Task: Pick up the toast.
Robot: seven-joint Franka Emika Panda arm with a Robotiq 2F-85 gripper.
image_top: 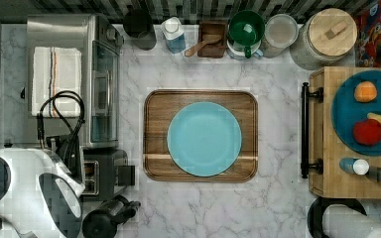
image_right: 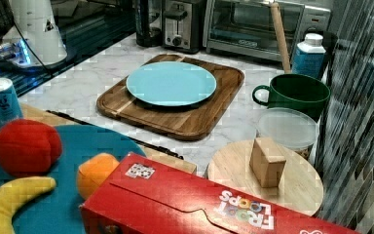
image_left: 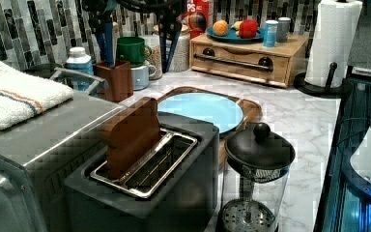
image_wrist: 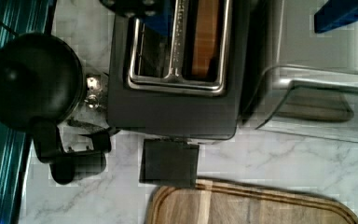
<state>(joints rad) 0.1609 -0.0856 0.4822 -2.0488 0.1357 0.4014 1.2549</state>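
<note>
The toast [image_left: 131, 135] is a brown slice standing upright in the slot of the dark toaster [image_left: 174, 183] that lies closer to the toaster oven, with its upper half sticking out. In the wrist view the toast [image_wrist: 205, 42] is a narrow orange-brown strip inside the chrome-rimmed slot. My gripper [image_left: 137, 46] hangs well above the toaster in the left view, open wide, its blue fingers [image_left: 107, 48] apart and nothing between them. In the wrist view the gripper [image_wrist: 247, 11] straddles the toaster's edge on the toaster oven's side and touches nothing.
A black-lidded French press [image_left: 258, 154] stands right beside the toaster. A silver toaster oven [image_left: 24, 145] with a folded towel [image_left: 14, 94] flanks the other side. A blue plate [image_top: 204, 139] lies on a wooden tray [image_top: 154, 134] mid-counter. Mugs and jars line the back wall.
</note>
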